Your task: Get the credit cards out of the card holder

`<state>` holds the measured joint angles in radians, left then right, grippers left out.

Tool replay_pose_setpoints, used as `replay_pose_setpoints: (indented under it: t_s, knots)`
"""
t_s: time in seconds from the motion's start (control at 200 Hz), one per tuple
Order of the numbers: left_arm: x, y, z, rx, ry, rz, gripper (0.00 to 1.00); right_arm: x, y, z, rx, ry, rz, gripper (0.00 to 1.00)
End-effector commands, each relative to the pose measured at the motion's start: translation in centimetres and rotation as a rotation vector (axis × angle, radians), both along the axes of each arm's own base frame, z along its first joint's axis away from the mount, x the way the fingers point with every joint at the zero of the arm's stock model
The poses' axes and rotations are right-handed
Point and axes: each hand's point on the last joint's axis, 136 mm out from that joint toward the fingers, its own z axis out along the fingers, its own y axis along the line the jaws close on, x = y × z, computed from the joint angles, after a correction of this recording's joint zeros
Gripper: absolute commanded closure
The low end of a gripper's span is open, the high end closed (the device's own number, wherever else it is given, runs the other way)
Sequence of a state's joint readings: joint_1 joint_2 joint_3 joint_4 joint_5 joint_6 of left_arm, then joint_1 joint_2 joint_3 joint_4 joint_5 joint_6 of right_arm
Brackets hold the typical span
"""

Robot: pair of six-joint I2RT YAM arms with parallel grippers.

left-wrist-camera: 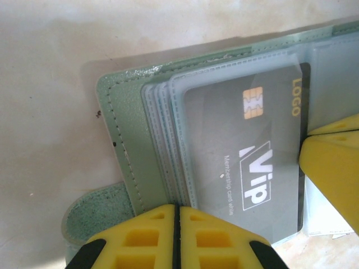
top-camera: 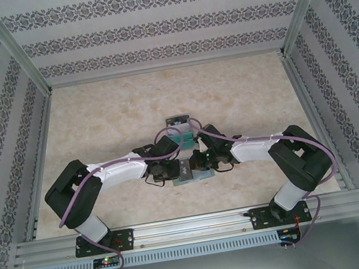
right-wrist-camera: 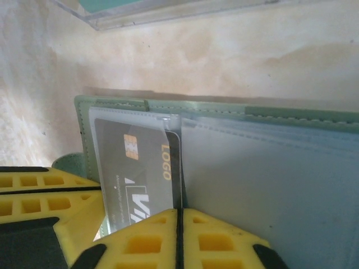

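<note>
The grey-green card holder (top-camera: 187, 176) lies open on the table between both arms. In the left wrist view its stitched panel (left-wrist-camera: 129, 129) and tab show, with clear sleeves fanned beside them. A dark grey VIP credit card (left-wrist-camera: 247, 168) sits in the top sleeve, its right edge bare. My left gripper (left-wrist-camera: 176, 216) is shut, tips resting at the sleeves' near edge. My right gripper (right-wrist-camera: 179, 216) is shut, its seam in line with the credit card's (right-wrist-camera: 134, 168) bare edge; whether it pinches the card is unclear. A right finger (left-wrist-camera: 331, 162) touches that edge.
A clear plastic box with a teal part lies just beyond the holder, with a small dark card (top-camera: 177, 118) behind it. Its clear-edged corner (right-wrist-camera: 140, 11) shows in the right wrist view. The aluminium frame rails (top-camera: 186, 227) border the marbled table.
</note>
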<state>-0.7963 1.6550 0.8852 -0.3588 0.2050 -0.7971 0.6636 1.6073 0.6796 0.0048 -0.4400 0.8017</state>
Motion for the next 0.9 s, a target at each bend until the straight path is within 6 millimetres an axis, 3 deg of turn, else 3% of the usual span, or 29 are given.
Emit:
replay_pose_setpoints:
  t_s: [0.0, 0.4, 0.645, 0.754, 0.894]
  knots:
    - [-0.8, 1.2, -2.2, 0.063, 0.054, 0.005, 1.00, 0.0, -0.2, -0.2, -0.003, 0.002, -0.006, 1.00]
    - [-1.0, 1.7, -2.5, 0.083, 0.055, 0.010, 1.00, 0.8, -2.5, 0.5, -0.018, -0.011, -0.036, 1.00]
    - [-0.9, 1.6, -2.5, 0.081, 0.056, 0.007, 1.00, 0.4, -1.9, 0.7, 0.017, -0.010, -0.015, 1.00]
    - [-1.0, 1.6, -2.6, 0.080, 0.058, 0.007, 1.00, 0.4, -1.1, 1.3, 0.036, -0.035, 0.005, 0.88]
    - [-1.0, 1.6, -2.6, 0.084, 0.061, 0.009, 1.00, 0.6, -0.4, 1.3, 0.040, -0.035, 0.019, 0.83]
